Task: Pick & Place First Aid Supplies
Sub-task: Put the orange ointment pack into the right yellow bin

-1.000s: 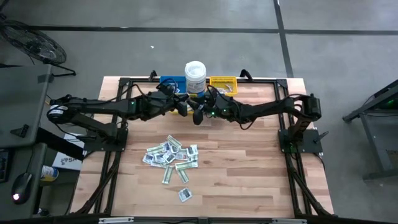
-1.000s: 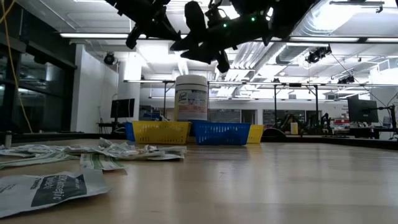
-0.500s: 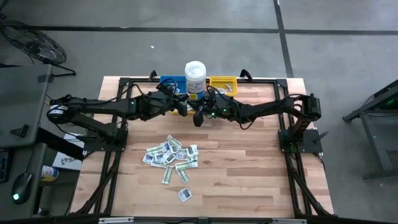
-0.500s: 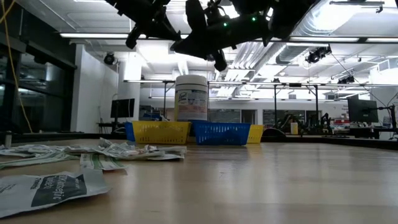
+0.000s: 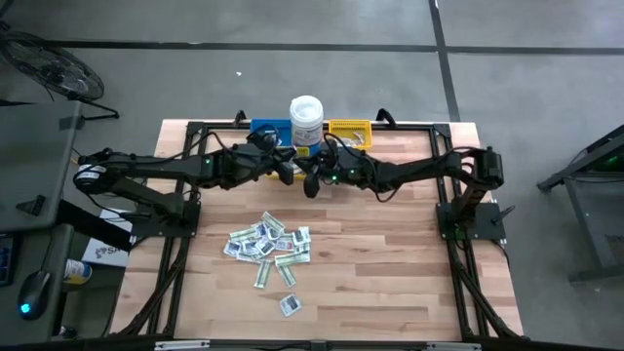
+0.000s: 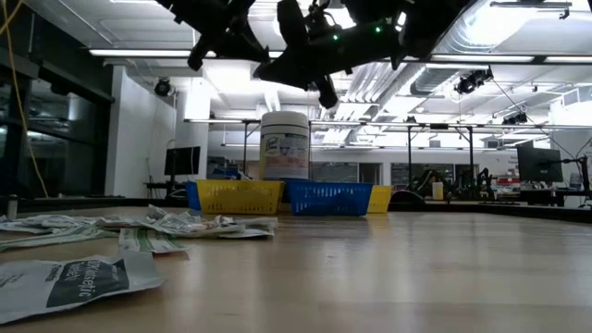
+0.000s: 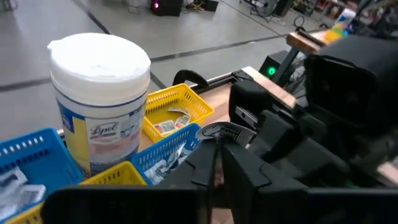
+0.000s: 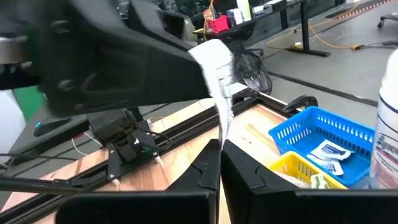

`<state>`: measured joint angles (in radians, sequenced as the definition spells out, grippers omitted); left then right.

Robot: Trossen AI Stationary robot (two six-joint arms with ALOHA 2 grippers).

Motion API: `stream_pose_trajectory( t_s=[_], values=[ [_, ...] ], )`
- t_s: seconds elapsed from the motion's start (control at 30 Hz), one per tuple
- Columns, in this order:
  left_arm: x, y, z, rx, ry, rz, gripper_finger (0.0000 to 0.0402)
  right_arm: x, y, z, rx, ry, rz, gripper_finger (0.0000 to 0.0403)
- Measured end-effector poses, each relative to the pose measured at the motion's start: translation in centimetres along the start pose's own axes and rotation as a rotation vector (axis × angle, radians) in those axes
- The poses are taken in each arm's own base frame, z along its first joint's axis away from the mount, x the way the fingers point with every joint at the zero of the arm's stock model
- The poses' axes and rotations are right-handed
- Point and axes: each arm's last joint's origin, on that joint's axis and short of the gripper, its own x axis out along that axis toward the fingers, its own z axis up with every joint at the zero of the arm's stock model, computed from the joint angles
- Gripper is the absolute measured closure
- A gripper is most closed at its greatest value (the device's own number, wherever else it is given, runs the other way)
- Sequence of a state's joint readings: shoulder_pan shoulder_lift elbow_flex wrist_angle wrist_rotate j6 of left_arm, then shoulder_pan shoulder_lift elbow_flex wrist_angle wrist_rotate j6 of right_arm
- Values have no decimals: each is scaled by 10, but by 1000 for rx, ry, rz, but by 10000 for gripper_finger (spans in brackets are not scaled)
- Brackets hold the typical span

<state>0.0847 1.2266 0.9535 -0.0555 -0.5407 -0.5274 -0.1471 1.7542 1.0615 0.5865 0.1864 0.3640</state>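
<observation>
A heap of first aid supplies [image 5: 268, 244], small white and pale green paper packets, lies flat on the wooden table [image 5: 390, 283] left of its middle. My two grippers meet high above the table's far middle, in front of the white tub [image 5: 306, 117]. One white packet [image 8: 217, 93] spans between them in the air. My left gripper [image 5: 286, 172] comes from the left and my right gripper [image 5: 310, 183] from the right. Both are shut on this packet. My left gripper has the packet's thin edge [image 7: 215, 163] between its two nearly closed fingers. It comes level from the table's left. The packet is clear of the table; which end the fingers have cannot be told. My right gripper pinches one end of the white packet [image 8: 221, 135] between its two fingers. It comes level from the table's right. The packet runs on from the fingers toward my left gripper, slightly bent and clear of the table.
Blue bins [image 5: 268, 129] and yellow bins [image 5: 349, 129] with a few packets inside stand on either side of the tub at the far edge. A black frame [image 5: 195, 175] runs along the table's sides. One packet [image 5: 290, 305] lies apart near the front.
In the low view my right gripper's fingers have drawn together on the packet held by my left gripper. Both arms have stayed in place above the far middle of the table.
</observation>
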Motion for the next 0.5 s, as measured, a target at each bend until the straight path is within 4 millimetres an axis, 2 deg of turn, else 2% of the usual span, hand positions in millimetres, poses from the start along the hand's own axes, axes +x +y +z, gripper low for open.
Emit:
stream_pose_trajectory(
  t_s=[0.3,0.5],
  values=[
    [-13,3,13,82,-68,27,273,-2,-13,1,20,72,-56,403],
    [-33,13,22,91,-71,60,251,-16,-30,13,-27,182,-151,403]
  ],
)
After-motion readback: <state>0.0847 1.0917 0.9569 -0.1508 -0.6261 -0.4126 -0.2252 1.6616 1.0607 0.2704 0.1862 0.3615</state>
